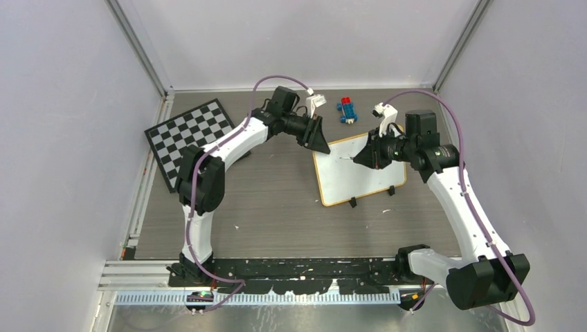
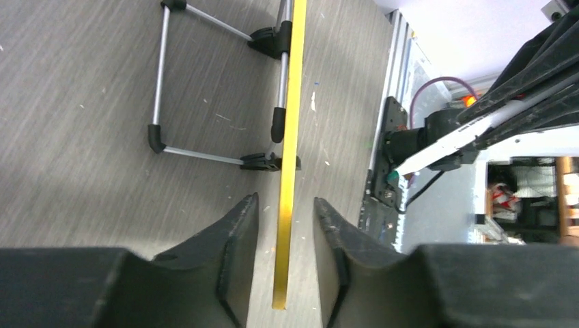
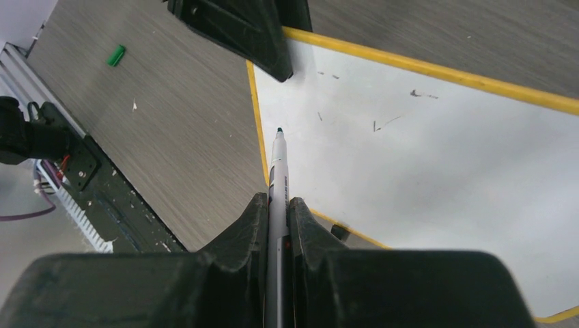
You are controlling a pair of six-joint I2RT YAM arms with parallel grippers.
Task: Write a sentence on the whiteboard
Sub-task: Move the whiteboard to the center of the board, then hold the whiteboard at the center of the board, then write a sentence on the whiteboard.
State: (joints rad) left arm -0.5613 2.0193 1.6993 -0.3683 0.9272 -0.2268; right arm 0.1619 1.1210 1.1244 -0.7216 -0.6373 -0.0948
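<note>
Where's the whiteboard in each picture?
Top view: the whiteboard sits right of the middle.
Left wrist: only its yellow edge shows, a thin upright strip between the left gripper fingers.
Right wrist: it fills the middle and right, behind the marker tip.
Shared landmark: the left gripper at the board's corner, seen in all three views.

checkerboard (image 1: 194, 142): far left | red-and-blue toy blocks (image 1: 348, 109): far middle (small cluster) | green cap (image 3: 116, 55): on table (image 1: 277, 207)
</note>
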